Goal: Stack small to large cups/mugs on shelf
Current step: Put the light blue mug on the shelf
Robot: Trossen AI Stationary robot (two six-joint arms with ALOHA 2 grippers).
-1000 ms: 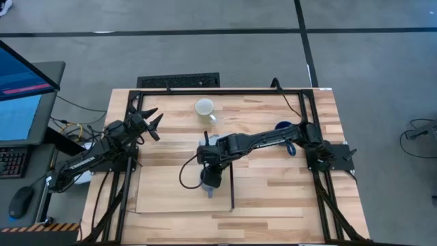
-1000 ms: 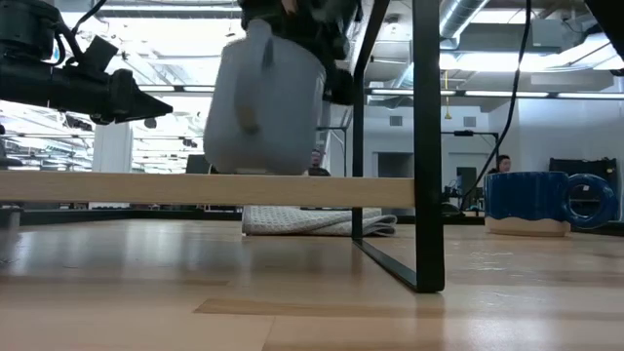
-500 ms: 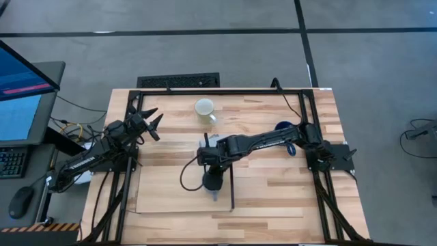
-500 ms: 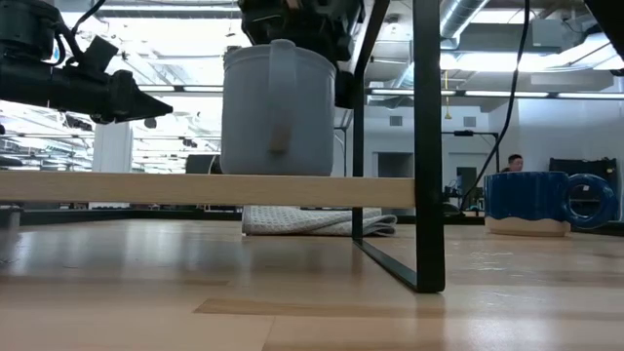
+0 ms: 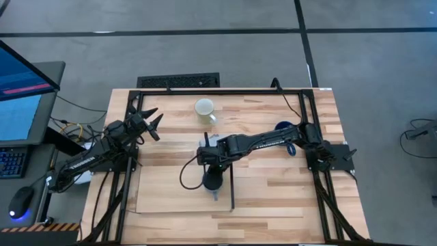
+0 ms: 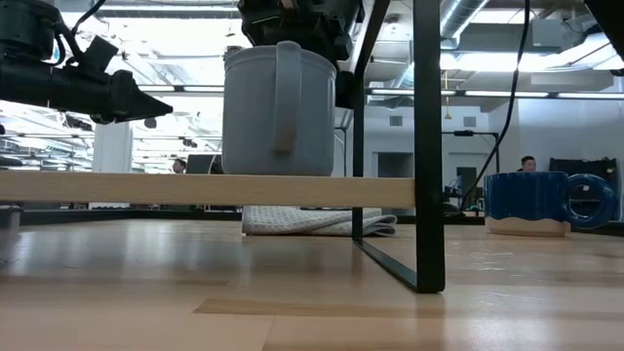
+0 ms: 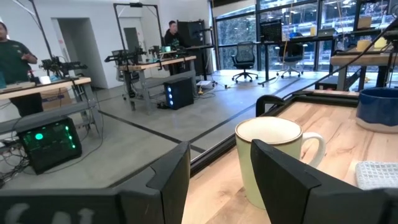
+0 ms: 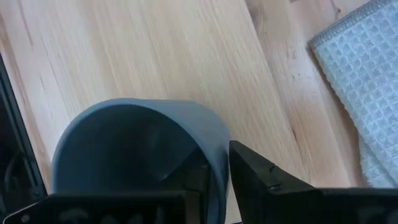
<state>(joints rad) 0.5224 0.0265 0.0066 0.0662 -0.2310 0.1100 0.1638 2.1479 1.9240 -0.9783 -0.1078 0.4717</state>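
Off to the side the left gripper (image 5: 151, 123) waits spread near the cream-white ceramic mug (image 5: 204, 108), while the right gripper (image 5: 212, 179) is letting go of the small slate grey-blue mug (image 6: 279, 109) at its rim, upright on the pale plywood shelf (image 5: 171, 195); best released gently, then lifted straight up.

Small mug (image 6: 278, 109) on shelf (image 6: 195, 189) w/ cloth (image 6: 317, 220) behind, other mugs (image 5: 205, 108) (image 6: 541, 203) on tabletop (image 5: 273, 198).
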